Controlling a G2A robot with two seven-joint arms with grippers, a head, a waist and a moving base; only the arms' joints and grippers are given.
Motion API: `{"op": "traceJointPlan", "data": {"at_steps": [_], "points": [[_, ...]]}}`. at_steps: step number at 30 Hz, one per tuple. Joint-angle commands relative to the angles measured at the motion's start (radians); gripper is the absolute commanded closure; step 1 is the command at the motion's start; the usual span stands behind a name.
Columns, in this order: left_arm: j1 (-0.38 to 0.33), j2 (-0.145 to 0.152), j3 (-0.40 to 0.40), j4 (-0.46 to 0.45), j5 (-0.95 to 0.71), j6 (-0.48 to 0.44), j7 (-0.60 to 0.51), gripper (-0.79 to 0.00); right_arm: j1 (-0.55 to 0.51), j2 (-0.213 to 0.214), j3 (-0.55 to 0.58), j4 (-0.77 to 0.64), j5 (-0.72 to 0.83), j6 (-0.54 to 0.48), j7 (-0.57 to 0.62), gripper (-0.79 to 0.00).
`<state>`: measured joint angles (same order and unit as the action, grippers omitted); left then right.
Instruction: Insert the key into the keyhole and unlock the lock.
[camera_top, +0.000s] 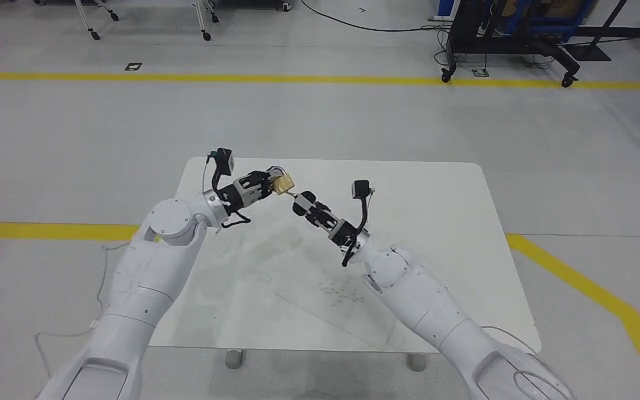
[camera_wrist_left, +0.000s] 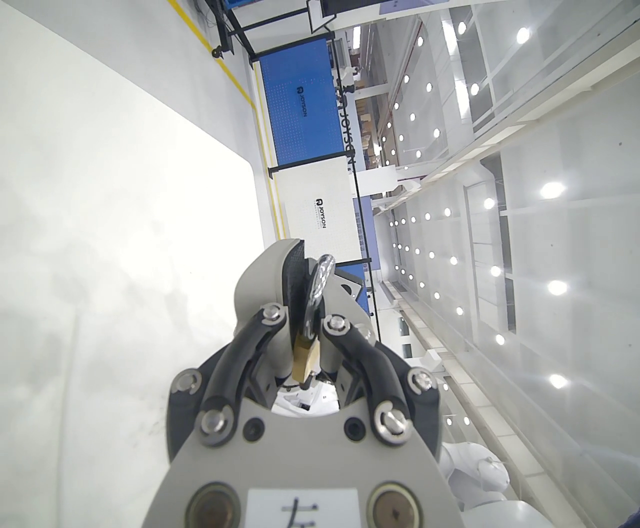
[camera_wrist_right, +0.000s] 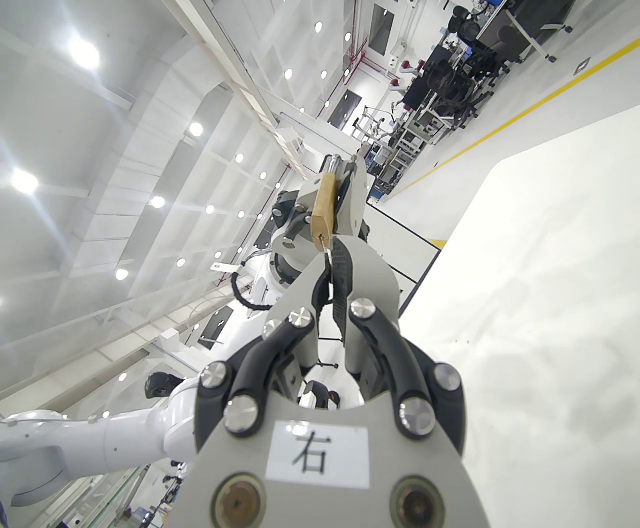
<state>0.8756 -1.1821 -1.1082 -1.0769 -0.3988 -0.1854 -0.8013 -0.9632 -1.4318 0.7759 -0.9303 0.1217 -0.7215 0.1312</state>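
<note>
where lock (camera_wrist_right: 322, 210) sits clamped, key (camera_wrist_right: 326, 249) touches.

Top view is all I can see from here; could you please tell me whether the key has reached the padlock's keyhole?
Observer: In the right wrist view the key meets the keyhole end of the brass padlock tip first; depth I cannot tell.
Operator: Thank you. How is the key held?
Observer: The right claw is shut on it, blade pointing out ahead.
Operator: And the padlock?
Observer: The left wrist view shows the left claw shut on it, silver shackle showing between its fingers.
</note>
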Motion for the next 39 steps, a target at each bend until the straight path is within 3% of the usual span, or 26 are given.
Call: {"op": "traceJointPlan", "data": {"at_steps": [1, 11, 15, 18, 24, 29, 32, 35, 39], "points": [[0.007, 0.000, -0.001, -0.012, 0.004, 0.006, 0.005, 0.000, 0.002, -0.005, 0.000, 0.006, -0.022, 0.005, -0.026, 0.000], [0.036, 0.003, -0.040, -0.037, -0.006, -0.007, 0.056, 0.000, -0.002, -0.034, -0.022, 0.034, -0.047, -0.028, -0.031, 0.000], [0.048, 0.004, -0.059, -0.040, -0.055, -0.003, 0.033, 0.000, -0.002, -0.034, -0.022, 0.034, -0.047, -0.028, -0.031, 0.000], [0.045, 0.002, -0.061, -0.022, -0.125, 0.038, -0.044, 0.000, -0.002, -0.034, -0.022, 0.034, -0.047, -0.028, -0.031, 0.000], [0.054, 0.001, -0.060, -0.026, -0.133, 0.046, -0.031, 0.000, -0.008, -0.035, -0.019, 0.020, -0.051, -0.020, -0.040, 0.000], [0.078, -0.002, -0.071, -0.054, -0.125, 0.033, 0.062, 0.000, -0.070, -0.038, 0.007, -0.047, -0.054, -0.045, -0.138, 0.000], [0.110, -0.004, -0.076, -0.099, -0.125, -0.028, 0.104, 0.000, -0.125, -0.053, 0.006, -0.087, 0.101, -0.051, -0.161, 0.000], [0.137, -0.003, -0.088, -0.131, -0.096, -0.049, 0.159, 0.000, -0.143, -0.066, 0.001, -0.084, 0.128, -0.071, -0.196, 0.000], [0.166, -0.001, -0.093, -0.172, -0.047, -0.049, 0.205, 0.000, -0.161, -0.088, -0.003, -0.071, 0.015, -0.123, -0.354, 0.000]]}}
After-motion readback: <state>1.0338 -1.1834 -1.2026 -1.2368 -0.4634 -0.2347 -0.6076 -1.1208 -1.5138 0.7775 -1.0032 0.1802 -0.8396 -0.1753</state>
